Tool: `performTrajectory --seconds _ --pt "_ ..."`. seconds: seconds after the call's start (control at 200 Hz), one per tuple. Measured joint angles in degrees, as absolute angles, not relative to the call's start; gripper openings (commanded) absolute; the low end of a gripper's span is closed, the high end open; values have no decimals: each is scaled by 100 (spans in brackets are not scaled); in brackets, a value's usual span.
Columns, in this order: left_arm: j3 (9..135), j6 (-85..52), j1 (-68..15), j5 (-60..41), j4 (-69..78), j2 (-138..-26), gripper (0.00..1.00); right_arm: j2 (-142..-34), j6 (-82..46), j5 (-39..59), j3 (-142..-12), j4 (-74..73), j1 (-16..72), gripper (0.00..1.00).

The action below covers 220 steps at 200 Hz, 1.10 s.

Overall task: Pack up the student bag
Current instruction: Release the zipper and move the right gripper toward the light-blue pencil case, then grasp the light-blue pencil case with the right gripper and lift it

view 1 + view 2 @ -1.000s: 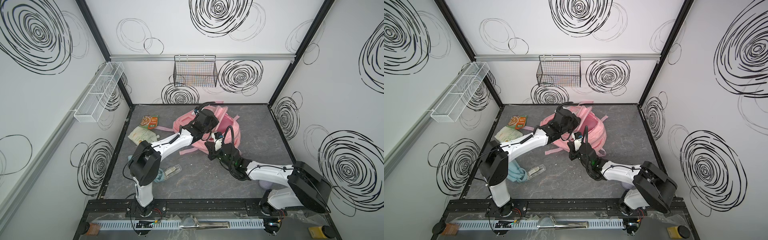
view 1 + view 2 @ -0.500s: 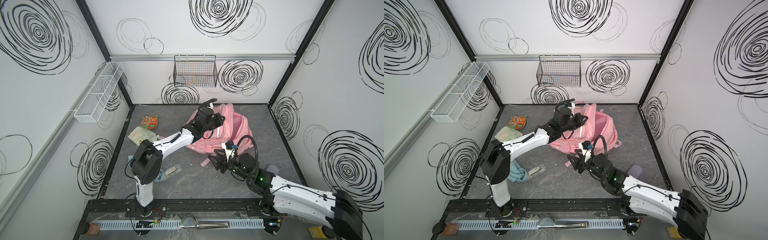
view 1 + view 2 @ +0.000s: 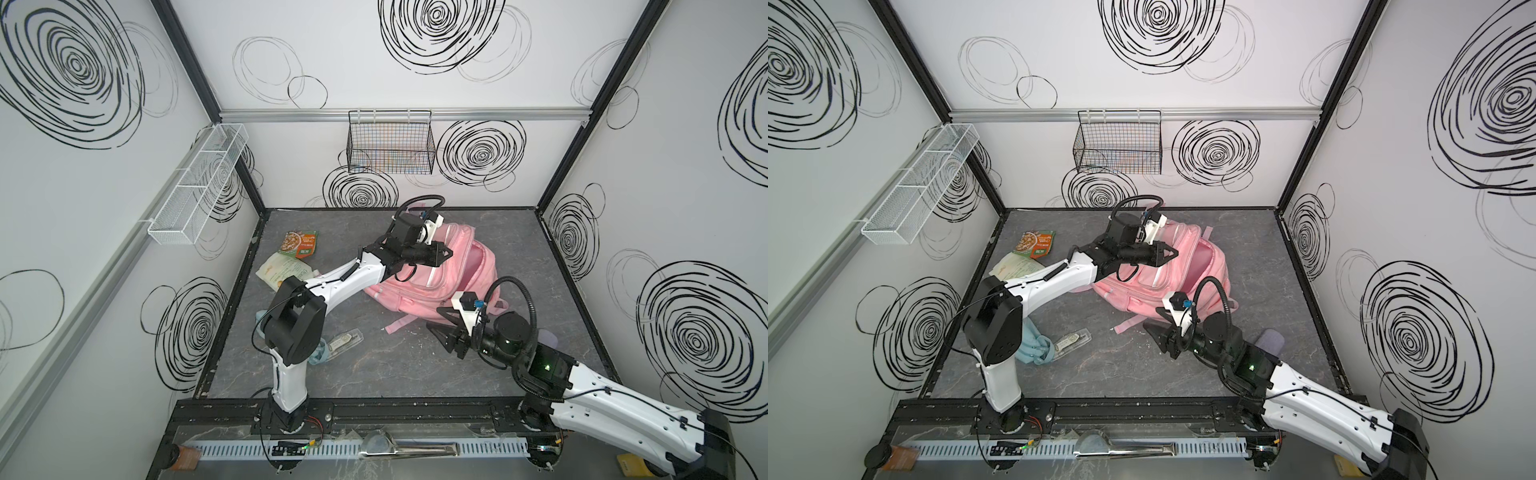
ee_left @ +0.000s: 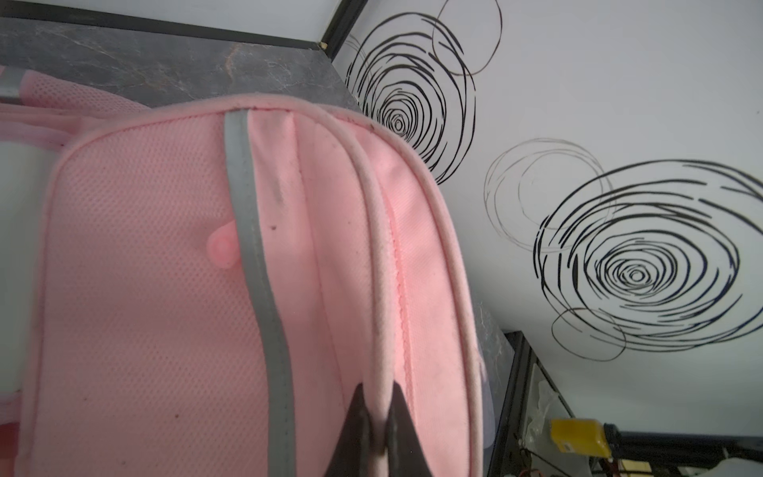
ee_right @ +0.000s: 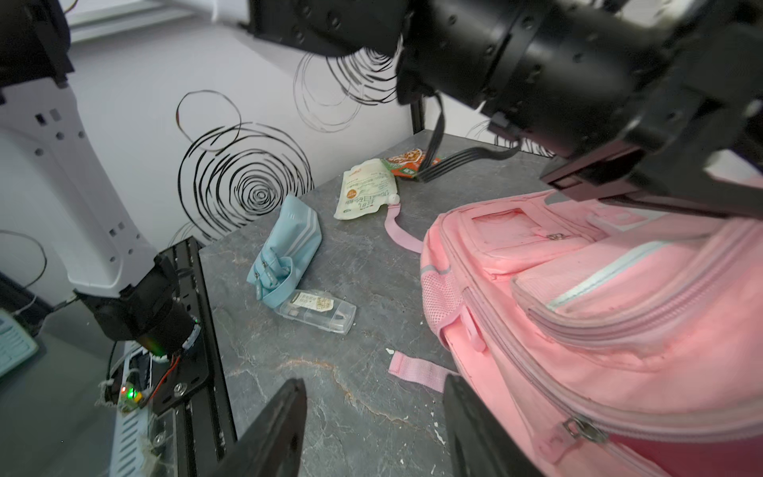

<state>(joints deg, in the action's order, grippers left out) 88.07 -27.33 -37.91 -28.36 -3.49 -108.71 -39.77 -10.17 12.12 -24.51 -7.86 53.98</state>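
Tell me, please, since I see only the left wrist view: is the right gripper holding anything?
Observer: No. The right gripper is open and empty, high over the table beside the student bag.
Operator: Which items lie outside the bag?
Observer: Left of it in both top views lie a blue pouch, a clear case, a white pouch and an orange packet.
Operator: Is the main compartment open?
Observer: Yes, its mouth gapes in both top views.
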Motion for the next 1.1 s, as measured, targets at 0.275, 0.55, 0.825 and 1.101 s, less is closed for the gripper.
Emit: performTrajectory --seconds 0.275,0.55,0.825,1.101 --pt "7762 -2639 -3020 -3186 239 -9537 56 -5078 -408 1804 -3463 -681 5500 60" --pt "6141 -2609 -2010 -1903 670 -6241 72 -6490 10 1719 -4193 -816 6145 61" --pt "4897 -2147 -1855 1072 -423 -3592 75 -8925 5 1730 -5568 -1448 6912 64" --pt "4650 -1922 -1820 3065 -1170 -2718 75 -11098 21 1931 -7568 -1579 7076 75"
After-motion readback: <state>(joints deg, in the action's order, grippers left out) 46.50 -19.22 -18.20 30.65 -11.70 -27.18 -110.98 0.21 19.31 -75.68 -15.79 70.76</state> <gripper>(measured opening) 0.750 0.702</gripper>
